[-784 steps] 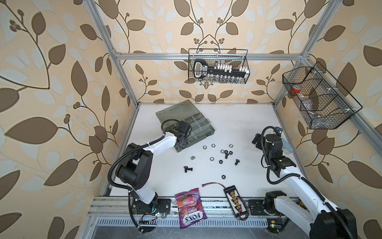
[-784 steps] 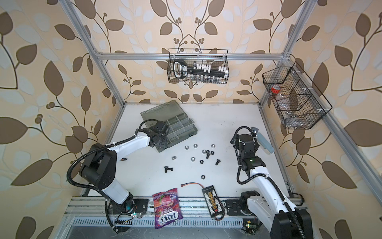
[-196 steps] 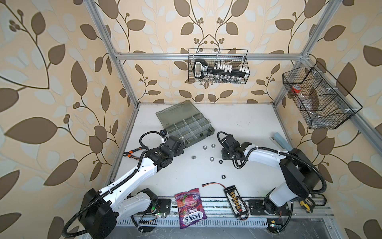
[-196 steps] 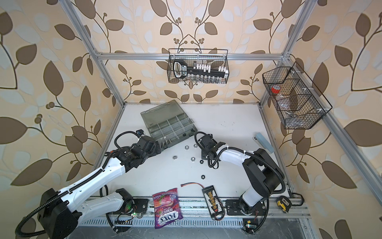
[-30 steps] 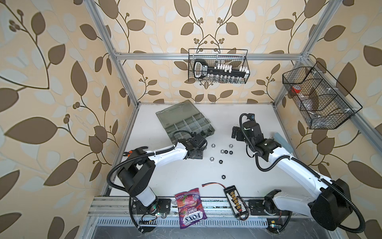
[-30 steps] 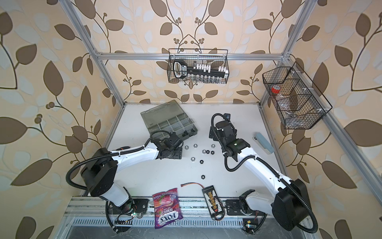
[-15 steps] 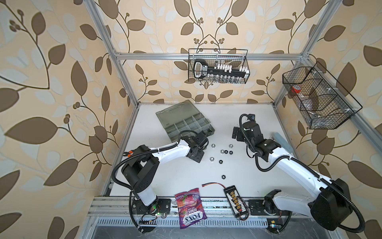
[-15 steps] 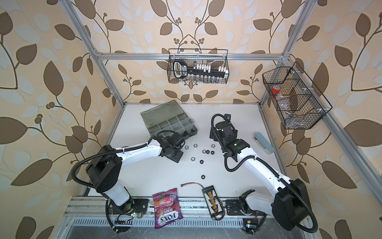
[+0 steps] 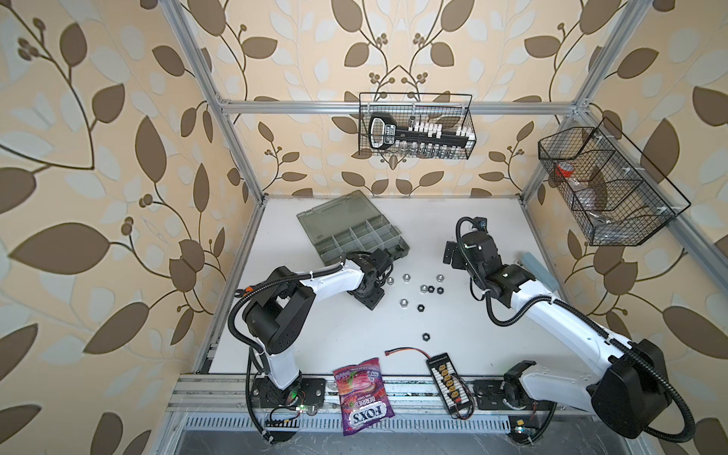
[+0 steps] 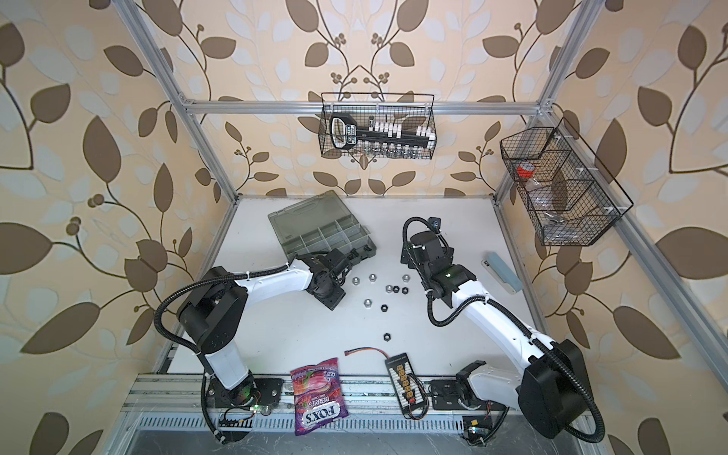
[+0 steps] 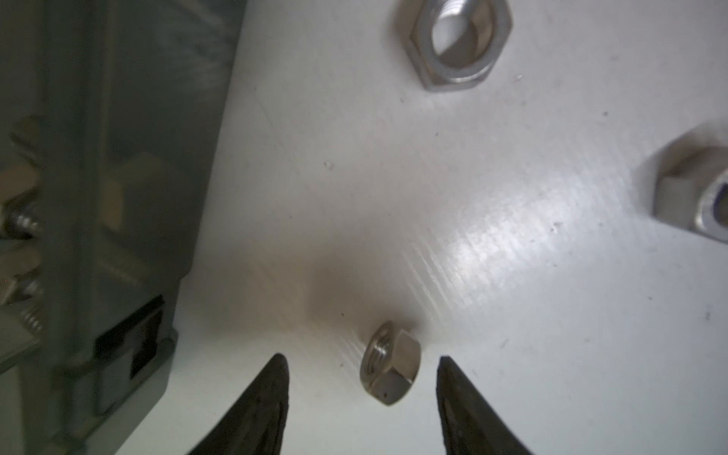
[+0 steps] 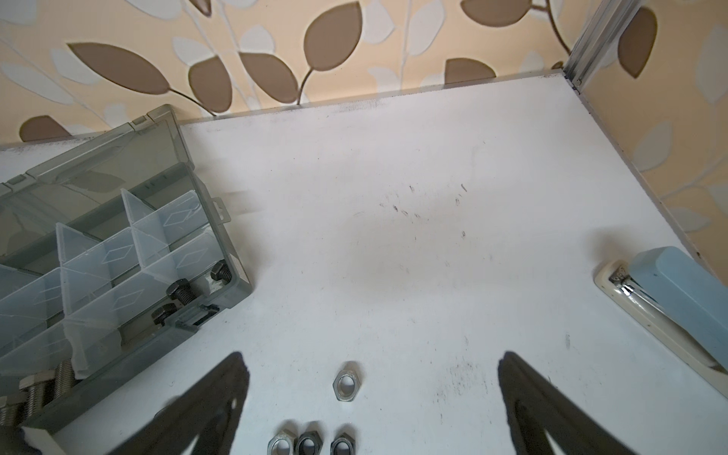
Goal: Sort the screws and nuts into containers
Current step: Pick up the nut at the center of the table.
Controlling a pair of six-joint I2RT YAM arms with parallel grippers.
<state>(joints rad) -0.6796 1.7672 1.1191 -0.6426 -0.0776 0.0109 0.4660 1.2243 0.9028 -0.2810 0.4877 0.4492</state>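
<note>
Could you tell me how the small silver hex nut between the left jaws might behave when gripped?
The small silver hex nut seems to stand on edge, so a nudge could tip or roll it. Its shiny metal flats look hard and slippery, so it may slip out.

Beige wallpaper (image 9: 118, 98) with brown leaves, white tabletop (image 9: 354, 335), grey-green organizer case (image 9: 335, 208), silver and black nuts (image 9: 403, 302), purple sweet bag (image 9: 364, 394), pale-blue stapler (image 9: 537, 268).

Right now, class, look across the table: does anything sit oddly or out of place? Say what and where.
One silver nut stands on its edge in the gap of the open left gripper, while a neighbouring nut lies flat.
</note>
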